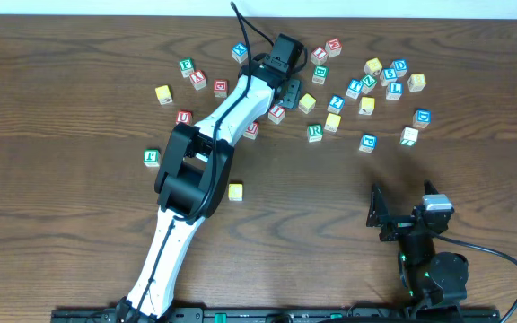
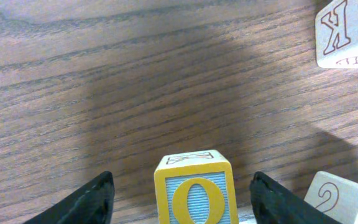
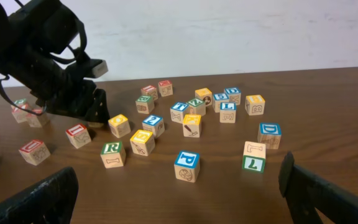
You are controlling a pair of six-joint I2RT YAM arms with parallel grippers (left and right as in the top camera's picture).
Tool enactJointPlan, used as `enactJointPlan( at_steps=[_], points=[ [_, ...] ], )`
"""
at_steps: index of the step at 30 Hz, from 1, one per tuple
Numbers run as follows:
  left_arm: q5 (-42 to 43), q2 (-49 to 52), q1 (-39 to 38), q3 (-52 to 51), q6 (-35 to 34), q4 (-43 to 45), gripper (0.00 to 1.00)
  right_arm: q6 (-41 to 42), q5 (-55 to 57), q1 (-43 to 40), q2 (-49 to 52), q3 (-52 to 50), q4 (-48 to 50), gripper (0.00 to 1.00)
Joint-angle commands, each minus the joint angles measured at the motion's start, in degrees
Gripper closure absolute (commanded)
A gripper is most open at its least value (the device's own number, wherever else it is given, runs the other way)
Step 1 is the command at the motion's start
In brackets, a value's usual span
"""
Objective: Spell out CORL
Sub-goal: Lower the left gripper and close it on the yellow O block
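Note:
My left gripper (image 2: 185,198) is open, one finger on each side of a yellow-framed cube with a yellow O (image 2: 194,194), with gaps on both sides. In the overhead view it (image 1: 287,87) is over the cube cluster at the back, and the O cube is hidden beneath it. A lone yellow cube (image 1: 235,190) sits mid-table beside the left arm. The green R cube (image 1: 314,132) also shows in the right wrist view (image 3: 112,150). The blue L cube (image 3: 227,108) is in the far group. My right gripper (image 1: 380,215) is open and empty (image 3: 179,186), near the front right.
Several other letter cubes are scattered across the back of the table, including a blue P (image 3: 187,162), a blue D (image 3: 270,132), a green L (image 3: 252,163) and a red K (image 2: 347,31). Another cube (image 2: 340,199) lies just right of the left gripper's right finger.

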Motion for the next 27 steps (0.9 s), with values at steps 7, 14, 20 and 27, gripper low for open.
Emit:
enactJointPlan(
  at_steps=[7, 14, 20, 27],
  points=[
    [-1.0, 0.4, 0.2, 0.6, 0.3, -1.0, 0.46, -0.7, -0.3, -0.6, -0.4, -0.1, -0.2, 0.01],
    [-0.9, 0.1, 0.2, 0.9, 0.3, -1.2, 0.62, -0.7, -0.3, -0.6, -0.4, -0.1, -0.2, 0.01],
    [-1.0, 0.0, 0.2, 0.9, 0.3, -1.4, 0.62, -0.7, -0.3, -0.6, -0.4, -0.1, -0.2, 0.01],
    [-1.0, 0.0, 0.2, 0.9, 0.3, -1.4, 0.62, -0.7, -0.3, -0.6, -0.4, -0.1, -0.2, 0.01]
  ],
)
